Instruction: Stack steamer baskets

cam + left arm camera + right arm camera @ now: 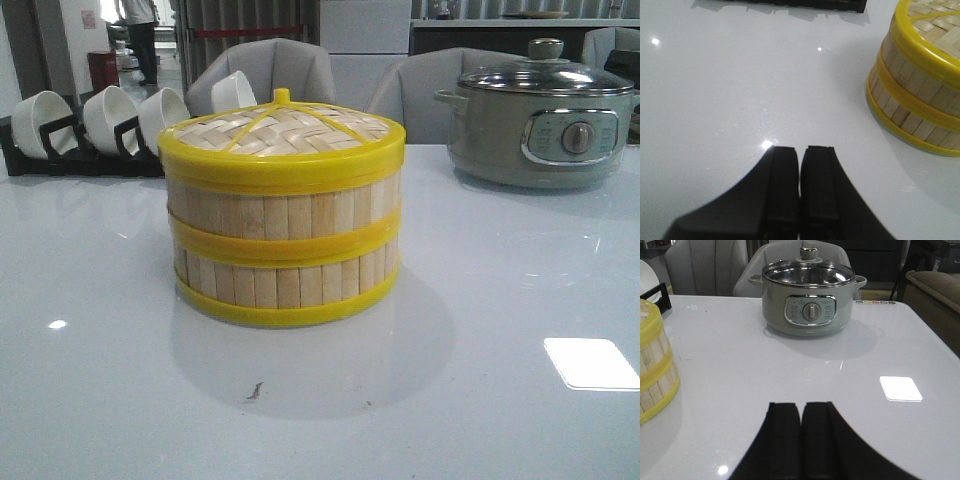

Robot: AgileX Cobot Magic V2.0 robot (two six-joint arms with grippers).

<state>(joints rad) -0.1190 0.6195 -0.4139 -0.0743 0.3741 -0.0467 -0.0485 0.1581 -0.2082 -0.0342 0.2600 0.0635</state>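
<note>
Two steamer baskets (285,255) with pale bamboo-slat walls and yellow rims stand stacked in the middle of the white table, with the woven yellow-rimmed lid (282,132) on top. The stack also shows in the left wrist view (920,90) and, at the frame edge, in the right wrist view (652,365). My left gripper (800,150) is shut and empty over bare table, apart from the stack. My right gripper (801,406) is shut and empty on the stack's other side. Neither gripper shows in the front view.
A grey-green electric pot with a glass lid (540,115) stands at the back right, also in the right wrist view (807,295). White bowls in a black rack (95,125) stand at the back left. Grey chairs (265,70) are behind the table.
</note>
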